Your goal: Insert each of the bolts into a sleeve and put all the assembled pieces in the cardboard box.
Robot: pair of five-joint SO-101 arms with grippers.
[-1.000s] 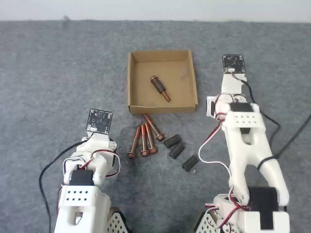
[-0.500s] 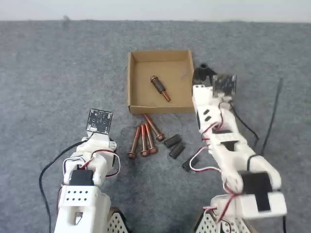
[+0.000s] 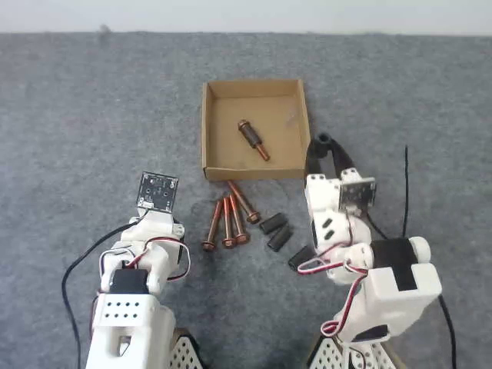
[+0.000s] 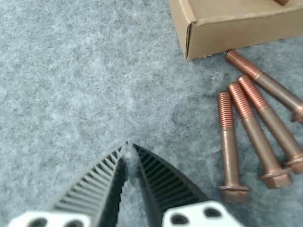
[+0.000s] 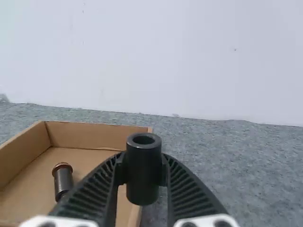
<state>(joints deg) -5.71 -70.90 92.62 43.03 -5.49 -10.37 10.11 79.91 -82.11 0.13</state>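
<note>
right gripper [image 5: 143, 166] clamps sleeve [image 5: 143, 147] upright, bore up, guessing ready for insertion. left gripper [image 4: 129, 150] closed, empty, near bolts [image 4: 251, 127] on desk [image 4: 71, 71], handy for pickup

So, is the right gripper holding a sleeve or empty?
Holding one: the right gripper is shut on a black sleeve, whose open bore end sticks out past the jaws.

The pincer [image 5: 142, 163] is clamped on a black sleeve [image 5: 143, 176], upright, bore showing on top. Just beyond sits the cardboard box [image 5: 94, 136] on the grey surface [image 5: 227, 156], one assembled piece [image 5: 61, 182] inside, a white wall [image 5: 165, 56] behind.
</note>
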